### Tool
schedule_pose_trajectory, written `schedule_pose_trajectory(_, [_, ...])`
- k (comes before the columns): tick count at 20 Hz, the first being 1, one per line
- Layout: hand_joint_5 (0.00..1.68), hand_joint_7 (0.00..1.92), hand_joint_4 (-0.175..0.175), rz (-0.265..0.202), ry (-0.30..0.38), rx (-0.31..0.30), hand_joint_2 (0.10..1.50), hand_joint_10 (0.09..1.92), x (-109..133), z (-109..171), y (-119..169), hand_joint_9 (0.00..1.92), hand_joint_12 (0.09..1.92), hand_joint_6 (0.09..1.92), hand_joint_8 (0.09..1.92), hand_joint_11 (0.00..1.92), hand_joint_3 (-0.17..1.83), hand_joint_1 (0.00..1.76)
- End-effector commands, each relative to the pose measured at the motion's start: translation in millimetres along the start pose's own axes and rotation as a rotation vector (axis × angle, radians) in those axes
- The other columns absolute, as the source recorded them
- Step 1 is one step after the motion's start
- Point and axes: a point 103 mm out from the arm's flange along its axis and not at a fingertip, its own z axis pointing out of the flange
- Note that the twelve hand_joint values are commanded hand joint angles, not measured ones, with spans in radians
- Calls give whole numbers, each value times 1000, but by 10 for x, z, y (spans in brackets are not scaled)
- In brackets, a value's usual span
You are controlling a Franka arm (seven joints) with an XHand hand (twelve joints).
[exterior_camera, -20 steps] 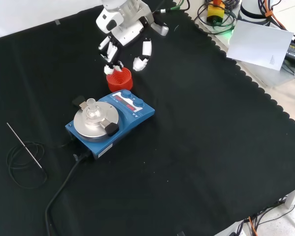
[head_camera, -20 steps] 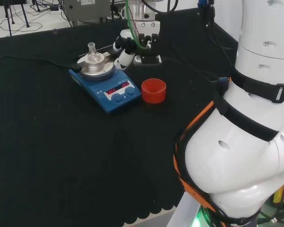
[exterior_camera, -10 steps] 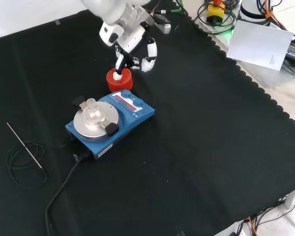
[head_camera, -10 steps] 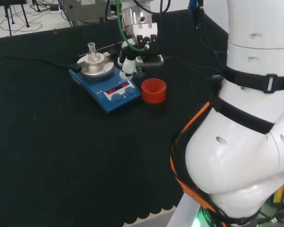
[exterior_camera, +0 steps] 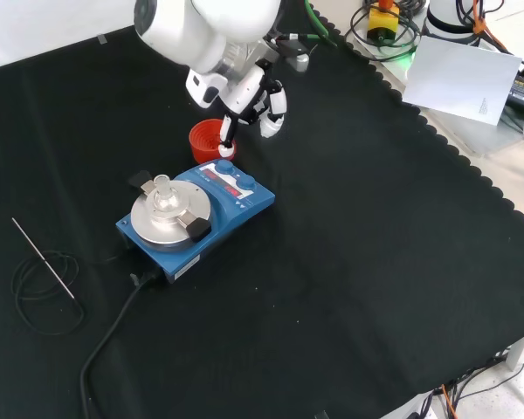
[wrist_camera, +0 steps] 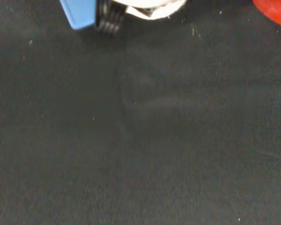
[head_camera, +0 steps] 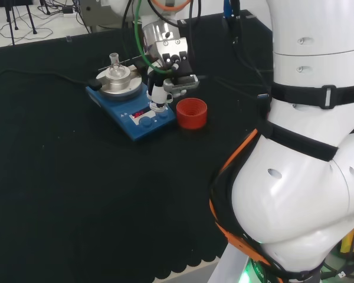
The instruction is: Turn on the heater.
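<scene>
Now the hand [exterior_camera: 244,92] has come down from above the red ring [exterior_camera: 207,138] to the heater [exterior_camera: 196,220], which sits left of centre on the cloth [exterior_camera: 349,262] in the front view, with the ring at its 12 o'clock. One finger [exterior_camera: 225,145] is stretched down to the knobs at the heater's control end, its tip at or just over the knob [exterior_camera: 224,166] nearer the ring; the other fingers are curled back and hold nothing. Contact cannot be settled from these views. In the head view the hand [head_camera: 165,71] stands at the heater's [head_camera: 130,106] 3 o'clock edge, fingertip over the panel. That move puts the press or turn of the knob within reach, so the task looks near its deciding step. A small flask [exterior_camera: 163,194] stands on the heater's plate. The panel's red display is lit, but its digits are too small to read, and no other writing is legible.
</scene>
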Motion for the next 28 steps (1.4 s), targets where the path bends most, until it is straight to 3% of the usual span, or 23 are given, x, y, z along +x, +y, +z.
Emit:
schedule_pose_trajectory(1, [411, 1610, -78, -3, -33, 21, 769, 1399, 94, 38, -16, 1751, 1588, 268, 1329, 1694, 739, 1207])
schedule_pose_trajectory(5, [320, 1615, -72, -12, -47, 50, 779, 1434, 143, 69, -17, 1752, 1577, 484, 1371, 1655, 800, 1305])
schedule_pose_trajectory(9, [273, 1625, -65, -14, -61, 95, 774, 1457, 163, 107, -5, 1762, 1582, 554, 1397, 1635, 844, 1362])
schedule_pose_trajectory(16, [197, 1637, -47, -22, -93, 157, 750, 1484, 191, 163, 12, 1762, 1601, 520, 1419, 1622, 917, 1396])
schedule_pose_trajectory(28, [207, 1640, -32, -42, -92, 181, 728, 1513, 236, 227, 39, 1767, 1622, 351, 1438, 1619, 970, 1407])
